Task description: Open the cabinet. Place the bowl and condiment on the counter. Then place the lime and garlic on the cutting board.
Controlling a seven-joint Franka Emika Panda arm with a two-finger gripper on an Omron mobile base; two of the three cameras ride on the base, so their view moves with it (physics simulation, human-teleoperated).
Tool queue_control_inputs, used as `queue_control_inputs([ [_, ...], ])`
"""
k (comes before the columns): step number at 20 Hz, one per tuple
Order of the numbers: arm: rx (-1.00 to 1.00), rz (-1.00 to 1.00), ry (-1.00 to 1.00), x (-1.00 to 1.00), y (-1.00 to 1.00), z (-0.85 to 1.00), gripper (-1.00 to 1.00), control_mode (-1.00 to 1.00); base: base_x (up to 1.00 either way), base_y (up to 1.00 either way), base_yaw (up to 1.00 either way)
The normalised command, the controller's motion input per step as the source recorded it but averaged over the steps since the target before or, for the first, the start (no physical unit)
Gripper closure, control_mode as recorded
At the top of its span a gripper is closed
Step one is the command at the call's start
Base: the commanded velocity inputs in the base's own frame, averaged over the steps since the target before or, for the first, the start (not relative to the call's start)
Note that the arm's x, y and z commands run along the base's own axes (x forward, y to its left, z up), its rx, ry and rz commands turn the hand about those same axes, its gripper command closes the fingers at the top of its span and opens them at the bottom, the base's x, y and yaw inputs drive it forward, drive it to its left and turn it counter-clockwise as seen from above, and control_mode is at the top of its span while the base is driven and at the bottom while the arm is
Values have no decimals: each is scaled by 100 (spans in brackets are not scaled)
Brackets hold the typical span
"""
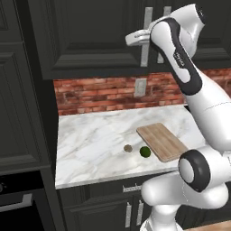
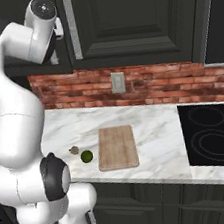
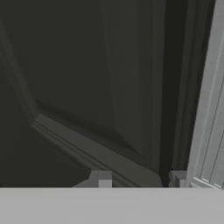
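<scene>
Claw (image 3: 140, 179): two small grey tips, parted to a narrow gap, nothing between them; raised to the upper cabinet, close against a door panel.
Handle: long vertical silver bar (image 3: 210, 100) just beside one tip, outside the gap; whether they touch I cannot tell. Its long axis runs up-down along the door edge.
Key relation: the bar lies sideways from the claw, so the likely next move is a short sideways shift to bring it between the tips, then a pull.
Surface: white-grey veined marble worktop (image 1: 90, 140), below the cabinet.
Lime: small dark green ball (image 1: 145, 151) on the surface, just beside the board's near corner.
Garlic: tiny brownish-grey bulb (image 1: 128, 148), near the lime, apart from it.
Board: rectangular light-brown wooden cutting board (image 1: 161, 141), bare.
Cabinet: wide dark charcoal wall cabinet with raised-panel doors (image 2: 131, 20), doors shut.
Bowl, condiment: presumably behind the doors.
</scene>
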Motion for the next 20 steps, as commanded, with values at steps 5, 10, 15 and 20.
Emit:
queue_control_inputs([
  [5,-13,0,0,-94,100,-10,100,-100,0,0,0],
  [10,-13,0,0,-86,100,-16,100,-100,0,0,0],
  [15,-13,0,0,-69,100,-16,100,-100,0,0,0],
  [20,-13,-1,0,-44,100,-18,100,-100,0,0,0],
])
